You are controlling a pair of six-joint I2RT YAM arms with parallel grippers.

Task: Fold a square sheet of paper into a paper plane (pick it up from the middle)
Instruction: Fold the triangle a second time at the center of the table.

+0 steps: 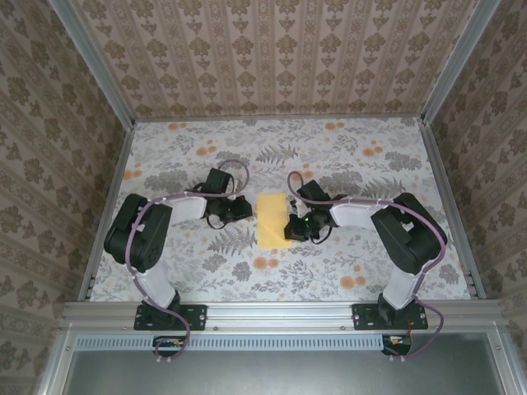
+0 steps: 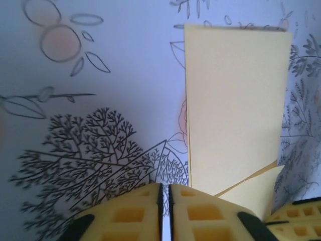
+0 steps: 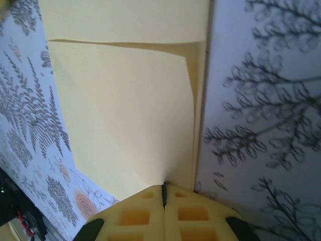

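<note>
table (image 1: 206,271): floral cloth | square sheet of paper (image 1: 272,220): folded, lying mid-table between both arms | right gripper (image 3: 163,193): right wrist view shows pads pinched together on paper's lifted corner flap | left gripper (image 2: 165,198): nearly closed, narrow slit, empty, just beside paper's edge

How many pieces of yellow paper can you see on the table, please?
1. The folded yellow paper lies mid-table between the two arms, with the right claw shut on its edge. More sheets could lie hidden beneath it.
</note>
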